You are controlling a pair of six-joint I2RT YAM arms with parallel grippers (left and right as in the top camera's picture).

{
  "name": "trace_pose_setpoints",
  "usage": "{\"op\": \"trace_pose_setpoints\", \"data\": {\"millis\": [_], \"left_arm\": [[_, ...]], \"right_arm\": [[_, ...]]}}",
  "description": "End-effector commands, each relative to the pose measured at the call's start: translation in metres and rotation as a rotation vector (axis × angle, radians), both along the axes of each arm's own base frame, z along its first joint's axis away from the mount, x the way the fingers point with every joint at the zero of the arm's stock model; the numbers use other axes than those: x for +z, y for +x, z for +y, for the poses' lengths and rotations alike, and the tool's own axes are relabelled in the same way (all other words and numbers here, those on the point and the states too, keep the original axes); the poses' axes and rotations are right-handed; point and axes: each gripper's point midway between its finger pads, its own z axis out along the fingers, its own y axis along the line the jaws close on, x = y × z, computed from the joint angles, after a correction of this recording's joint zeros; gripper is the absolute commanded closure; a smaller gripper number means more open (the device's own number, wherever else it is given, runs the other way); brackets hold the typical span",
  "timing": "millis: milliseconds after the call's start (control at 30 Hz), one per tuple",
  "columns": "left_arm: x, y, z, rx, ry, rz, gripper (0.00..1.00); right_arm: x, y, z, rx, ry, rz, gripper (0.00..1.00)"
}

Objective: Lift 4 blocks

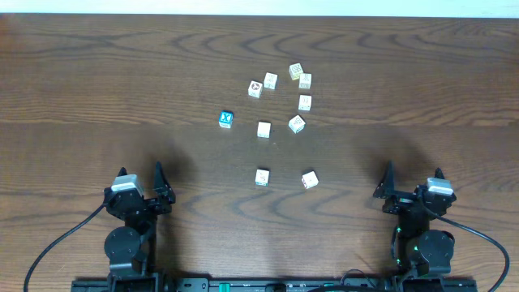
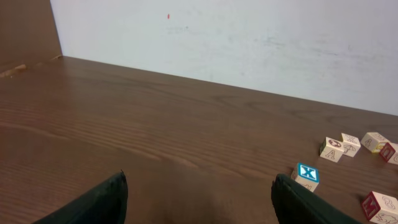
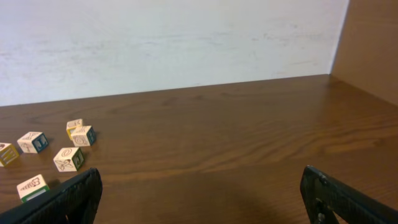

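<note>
Both the left gripper (image 1: 140, 172) and right gripper (image 1: 413, 173) stand wide and empty, well short of the blocks (image 1: 263, 129) scattered on the table (image 1: 81, 97), so take the nearest block (image 1: 262, 177), clear of its neighbours, descending straight with fingers straddling it squarely before closing.

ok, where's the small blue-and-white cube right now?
Overhead view: the blue-and-white cube is the leftmost cube of the scatter; its nearest neighbour is a cream wooden block just to its right.
</note>
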Motion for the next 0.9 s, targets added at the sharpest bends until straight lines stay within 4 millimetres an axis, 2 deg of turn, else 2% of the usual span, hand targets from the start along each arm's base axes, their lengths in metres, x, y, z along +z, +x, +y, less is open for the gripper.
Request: {"op": "trace_pose_setpoints", "data": {"millis": [0, 300, 367, 533, 600, 733, 867], "left_arm": [[-0.017, -0.002, 0.003, 0.017, -0.006, 0.057, 0.26], [-0.017, -0.002, 0.003, 0.017, -0.006, 0.057, 0.26], [-0.017, -0.002, 0.003, 0.017, -0.006, 0.057, 0.26], [-0.017, -0.002, 0.003, 0.017, -0.006, 0.057, 0.25], [-0.017, -0.002, 0.003, 0.017, -0.006, 0.057, 0.26], [-0.017, -0.002, 0.003, 0.017, -0.006, 0.057, 0.26], [-0.017, -0.002, 0.003, 0.017, -0.006, 0.057, 0.26]], "right_arm": [[0.0, -0.001, -0.005, -0.026, -0.016, 0.001, 0.01], [0.0, 0.0, 0.001, 0.01, 0.013, -0.002, 0.01], [-0.002, 0.001, 0.01, 0.065, 0.016, 0.008, 0.01], [0.0, -0.005, 0.05, 0.295, 0.036, 0.051, 0.01], [0.007, -0.008, 0.056, 0.333, 0.039, 0.057, 0.01], [0.034, -0.017, 0.056, 0.333, 0.016, 0.068, 0.01], [0.056, -0.022, 0.044, 0.267, -0.022, 0.144, 0.01]]}}
